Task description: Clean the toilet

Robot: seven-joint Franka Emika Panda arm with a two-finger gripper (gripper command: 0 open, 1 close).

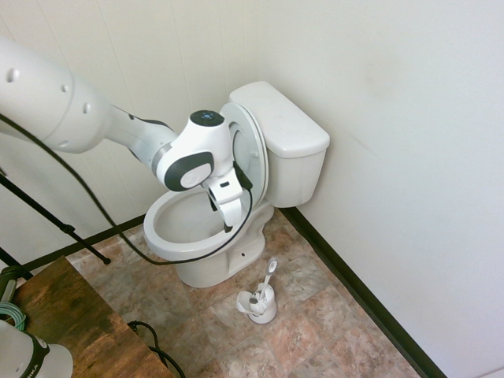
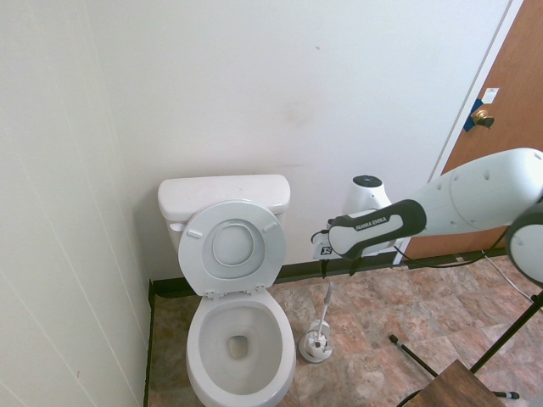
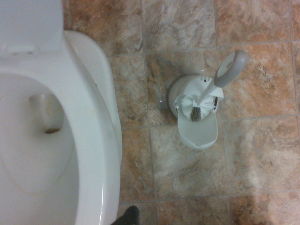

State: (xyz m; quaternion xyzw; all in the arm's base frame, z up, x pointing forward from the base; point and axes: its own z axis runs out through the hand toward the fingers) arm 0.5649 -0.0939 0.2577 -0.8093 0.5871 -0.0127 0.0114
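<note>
Toilet (image 2: pixel 240 339) at left against the wall, lid up and bowl exposed for cleaning.
Just to its right on the floor, brush (image 2: pixel 326 307) stands in holder (image 2: pixel 316 346); gripper (image 2: pixel 323 254) hangs above, jaws apart, empty, likely to grasp the handle.

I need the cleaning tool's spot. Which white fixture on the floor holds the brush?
The small round holder beside the toilet; the brush stands tilted in it.

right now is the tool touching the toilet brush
Apart. In the second exterior view the tool hangs above the toilet brush handle with wall and floor showing between them; the brush sits in its holder beside the toilet.
</note>
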